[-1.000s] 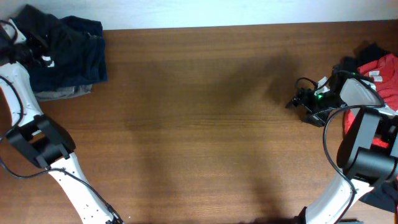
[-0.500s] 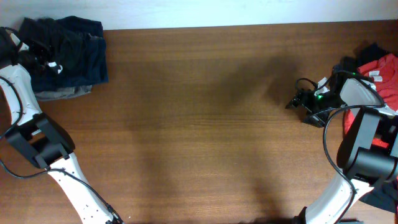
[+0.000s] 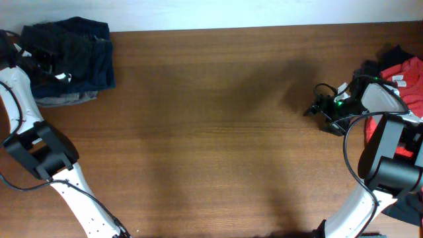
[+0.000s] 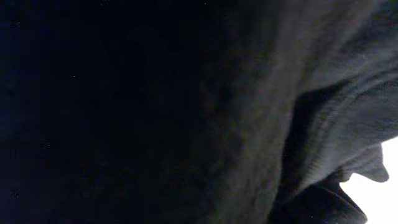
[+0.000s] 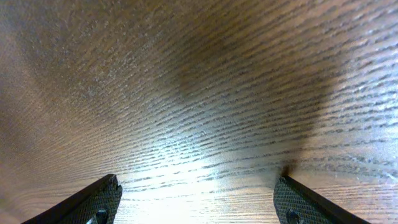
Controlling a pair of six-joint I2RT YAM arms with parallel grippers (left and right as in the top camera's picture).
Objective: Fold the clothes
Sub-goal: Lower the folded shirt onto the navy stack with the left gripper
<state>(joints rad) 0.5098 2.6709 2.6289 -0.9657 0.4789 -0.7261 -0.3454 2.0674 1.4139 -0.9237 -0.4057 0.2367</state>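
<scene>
The counter (image 3: 218, 119) is brown wood with a fine grain and soft sheen; the dark clothes (image 3: 86, 53) are matt, soft cloth.

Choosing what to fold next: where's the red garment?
In the overhead view, the red garment lies far right on the table, right of the right hand, dark cloth beside it.

Navy clothes (image 3: 86, 53) heaped far-left; red clothes (image 3: 413, 69) crumpled far-right.

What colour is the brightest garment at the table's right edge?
Red garment; overhead view shows it best.
</scene>
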